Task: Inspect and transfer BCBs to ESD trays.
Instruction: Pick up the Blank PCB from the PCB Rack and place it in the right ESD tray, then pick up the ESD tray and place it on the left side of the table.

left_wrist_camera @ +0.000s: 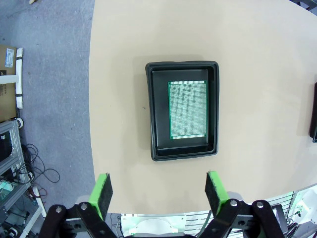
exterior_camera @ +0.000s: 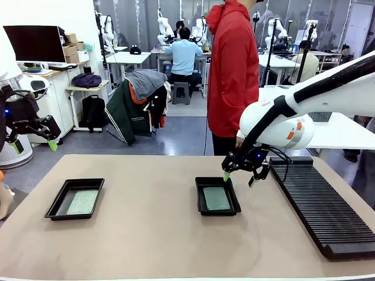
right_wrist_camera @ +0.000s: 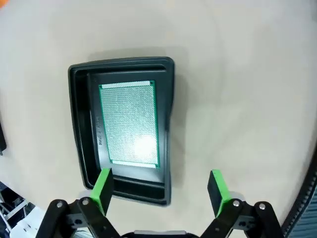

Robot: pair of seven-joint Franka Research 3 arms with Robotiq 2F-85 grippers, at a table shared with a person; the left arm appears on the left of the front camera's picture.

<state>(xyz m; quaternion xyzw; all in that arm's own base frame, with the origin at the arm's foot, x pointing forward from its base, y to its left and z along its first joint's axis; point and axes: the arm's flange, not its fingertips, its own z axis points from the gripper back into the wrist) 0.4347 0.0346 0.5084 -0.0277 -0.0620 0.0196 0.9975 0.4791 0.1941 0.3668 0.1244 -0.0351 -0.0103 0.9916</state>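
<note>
The left pincer (exterior_camera: 51,140) hangs wide and empty, well off the left tray (exterior_camera: 75,199) and its board (exterior_camera: 82,202). On the bench (exterior_camera: 152,246), the right tray (exterior_camera: 217,196) holds a board (exterior_camera: 217,198); the right pincer (exterior_camera: 239,175) gapes just above its far rim. A low swing could clip that rim and jolt the board.

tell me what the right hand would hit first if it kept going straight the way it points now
Probably the near rim of the black ESD tray, or bare table just beside it. The open right hand hangs above that tray's edge; the BCB lies farther in. Depth is uncertain.
</note>
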